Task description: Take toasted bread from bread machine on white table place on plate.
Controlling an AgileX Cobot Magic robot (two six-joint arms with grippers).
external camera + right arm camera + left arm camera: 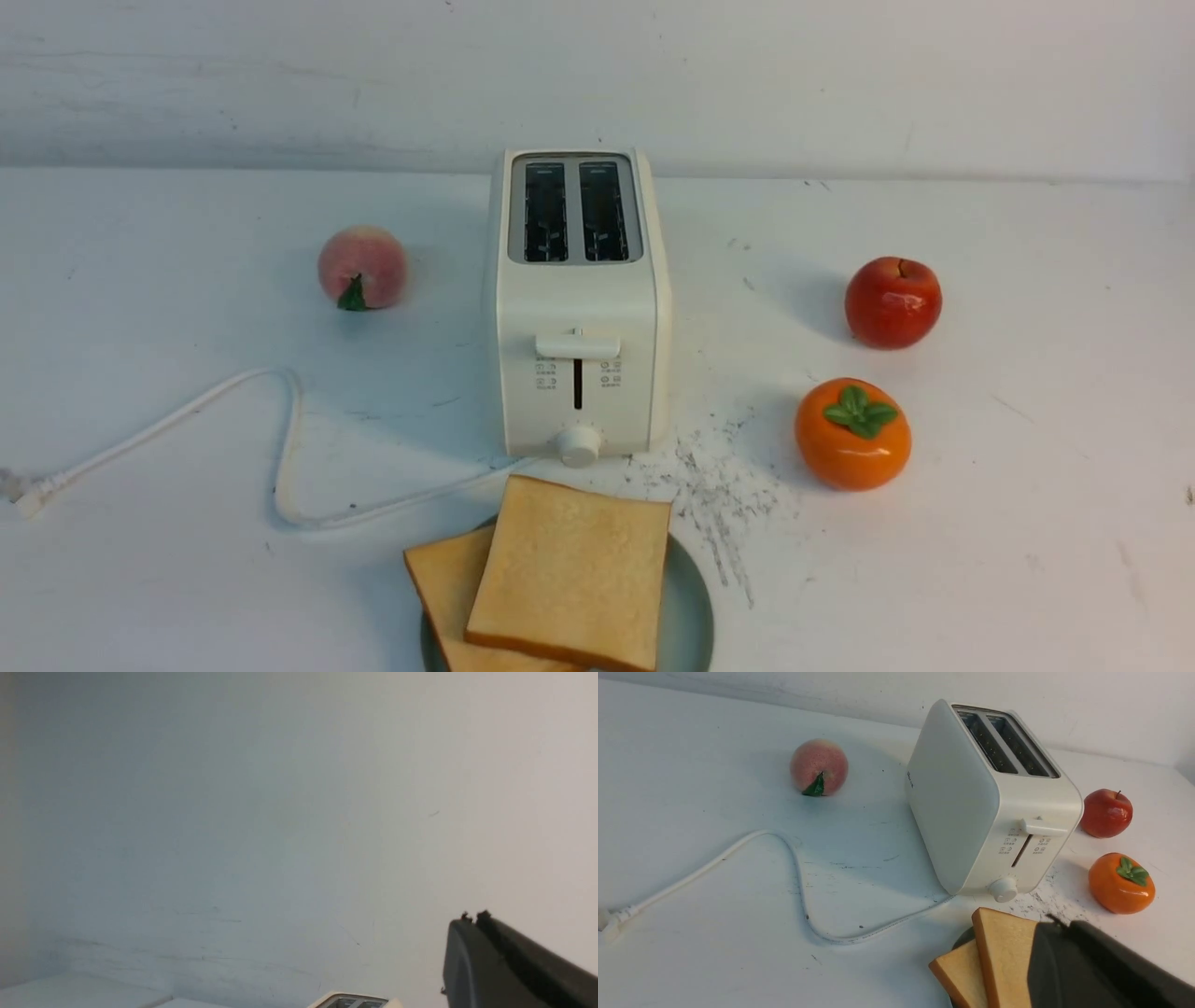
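Closest to our left wrist camera is our left gripper (1057, 926), its dark, blurred fingers pressed together with nothing pinched between them. We hold it raised above the bench (1027, 579), aimed forward over the scene. Our right gripper (475, 917) is pressed together too, also empty; that arm points much higher, so its wrist view is mostly wall (280, 835), with just the top of the toaster (579, 308) past the fingers. Both grippers are out of the front view.

Beyond our left gripper, and partly hidden by its fingers in that wrist view, we see the two slices of toast. They are square and golden tan, with darker orange-brown crusts. The upper slice (571, 569) lies askew over the lower slice (448, 579), which juts past the rim of the grey-green plate (691, 607) on the left side.

Farther from our left gripper than the toast stands the cream-white toaster, upright, both slots empty, its white cord (289, 448) curving left. Beyond the gripper too are the peach (362, 267) left of the toaster, and the red apple (893, 303) and orange persimmon (852, 435) to its right.
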